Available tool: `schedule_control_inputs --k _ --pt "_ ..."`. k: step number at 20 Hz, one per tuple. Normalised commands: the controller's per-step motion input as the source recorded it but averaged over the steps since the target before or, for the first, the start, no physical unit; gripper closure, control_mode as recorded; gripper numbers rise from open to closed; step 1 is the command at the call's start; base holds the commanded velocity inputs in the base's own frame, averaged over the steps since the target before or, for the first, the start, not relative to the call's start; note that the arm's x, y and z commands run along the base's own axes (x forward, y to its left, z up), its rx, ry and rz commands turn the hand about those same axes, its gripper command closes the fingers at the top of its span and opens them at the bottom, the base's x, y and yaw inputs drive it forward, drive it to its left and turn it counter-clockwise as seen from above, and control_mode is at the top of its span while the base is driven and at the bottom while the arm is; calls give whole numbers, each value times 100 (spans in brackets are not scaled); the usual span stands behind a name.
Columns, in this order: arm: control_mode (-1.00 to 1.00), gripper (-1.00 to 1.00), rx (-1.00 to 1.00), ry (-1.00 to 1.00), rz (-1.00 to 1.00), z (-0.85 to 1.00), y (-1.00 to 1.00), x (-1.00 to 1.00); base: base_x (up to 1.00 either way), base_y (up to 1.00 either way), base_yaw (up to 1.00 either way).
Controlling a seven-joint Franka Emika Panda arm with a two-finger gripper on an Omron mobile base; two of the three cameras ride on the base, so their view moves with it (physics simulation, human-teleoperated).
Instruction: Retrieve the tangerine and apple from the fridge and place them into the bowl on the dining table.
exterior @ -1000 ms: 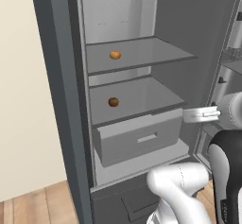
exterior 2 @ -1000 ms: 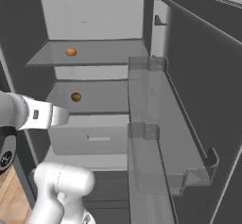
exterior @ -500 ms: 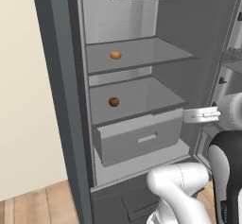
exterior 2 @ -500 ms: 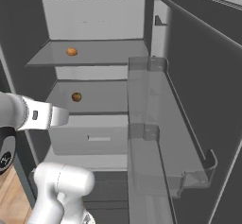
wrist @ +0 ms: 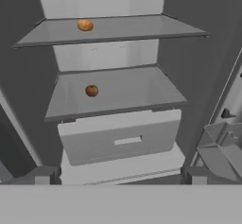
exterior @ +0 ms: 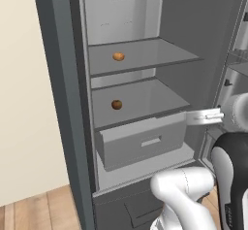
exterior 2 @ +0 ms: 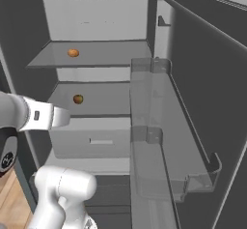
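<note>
The fridge (exterior: 55, 88) stands open in front of me. The bright orange tangerine (exterior: 118, 56) (exterior 2: 73, 52) (wrist: 85, 25) rests on the upper shelf, toward its left. One shelf lower sits the darker apple (exterior: 116, 104) (exterior 2: 77, 98) (wrist: 91, 90), also left of centre. My gripper (wrist: 120, 178) is open, its fingertips (wrist: 45, 175) spread wide, and nothing is between them. It faces the shelves from outside the fridge, well short of both fruits and well above the drawer. The bowl and the dining table are out of view.
A light grey drawer (exterior: 140, 141) (wrist: 120, 135) sticks out a little under the apple's shelf. The open fridge door (exterior 2: 207, 78) with its clear bins (exterior 2: 159, 126) runs along the right side. A cream wall (exterior: 24, 103) and wooden floor (exterior: 38, 209) lie left of the fridge.
</note>
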Motion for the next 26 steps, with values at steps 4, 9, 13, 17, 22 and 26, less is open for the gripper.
schedule_control_inputs --k 4,9,13,17,22,26 --pt "-100 -100 0 0 12 0 22 18 0 0 0" --pt "-100 -100 0 9 11 0 32 32 0 0 0" --pt "-100 -100 0 18 2 0 28 48 0 0 0" --pt "-100 -100 -2 6 0 -9 14 27 0 0 0" --pt "-100 -100 0 -4 0 -37 0 18 0 0 0" --pt "-100 -100 0 -6 0 -42 0 33 0 0 0"
